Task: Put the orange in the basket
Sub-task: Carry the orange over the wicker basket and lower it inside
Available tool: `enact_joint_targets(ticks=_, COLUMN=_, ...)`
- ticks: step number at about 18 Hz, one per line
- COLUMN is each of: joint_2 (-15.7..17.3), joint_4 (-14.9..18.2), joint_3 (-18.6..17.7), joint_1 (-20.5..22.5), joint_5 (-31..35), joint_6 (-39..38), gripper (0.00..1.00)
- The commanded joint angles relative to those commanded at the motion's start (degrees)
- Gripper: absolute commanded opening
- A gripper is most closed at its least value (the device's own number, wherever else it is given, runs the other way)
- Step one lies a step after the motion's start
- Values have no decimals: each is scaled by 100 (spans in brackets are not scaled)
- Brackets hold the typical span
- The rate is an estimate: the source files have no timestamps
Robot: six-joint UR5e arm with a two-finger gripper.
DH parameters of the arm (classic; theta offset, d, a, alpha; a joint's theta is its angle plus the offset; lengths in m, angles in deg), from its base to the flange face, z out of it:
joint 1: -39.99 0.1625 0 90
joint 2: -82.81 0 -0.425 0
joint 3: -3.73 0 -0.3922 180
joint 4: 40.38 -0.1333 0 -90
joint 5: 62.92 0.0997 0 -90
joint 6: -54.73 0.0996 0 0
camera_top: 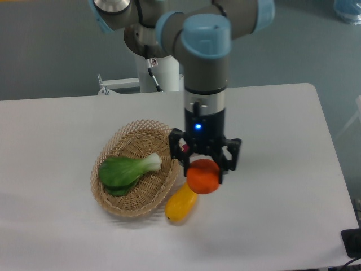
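While the arm hangs at a tilt over the white bench (271, 169), its pincer (204, 167) appears clamped on the orange (203, 176), with 1 finger showing on each side of the fruit's upper half. The orange sits just right of the basket (141, 203) rim, well above the upper end of a yellow fruit (181, 205) that lies on the bench against the basket's right edge; the orange is lifted clear of the bench. Inside the basket lies a leafy green vegetable (125, 169), filling the left and middle of it and leaving some bare weave on the right. I'd judge the orange to be firm, fairly weighty for its size, smooth and round, so it could roll or slip if pinched off-centre; taking it across its widest part, as seems the case now, looks the safest hold. It should bear a moderate squeeze without bruising. To my eye the remaining job is a short carry leftward over the rim, then release low on the bare weave so it doesn't roll onto the greens or out.
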State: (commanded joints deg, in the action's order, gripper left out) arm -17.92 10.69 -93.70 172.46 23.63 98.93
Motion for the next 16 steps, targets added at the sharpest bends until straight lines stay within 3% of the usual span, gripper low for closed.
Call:
enact_joint_targets(ticks=5, joint_2=45, joint_4=52, joint_3=-407, joint_1=-291, joint_5=36, joint_6=255, gripper=61)
enact_joint_targets(ticks=7, joint_2=36, joint_4=61, joint_3=-573, joint_1=-405, joint_5=124, joint_6=709, gripper=61)
enact_joint_targets(ticks=9, joint_2=-60, joint_4=61, joint_3=-548, joint_1=-511, joint_5=282, joint_6=985, gripper=61)
enact_joint_targets(ticks=13, joint_2=-456, joint_4=-36, joint_3=-513, joint_1=-766, joint_5=607, joint_6=469, gripper=61)
enact_joint_targets(ticks=16, joint_2=-553, joint_4=-62, joint_3=-583, joint_1=-845, joint_5=652, joint_6=273, gripper=61)
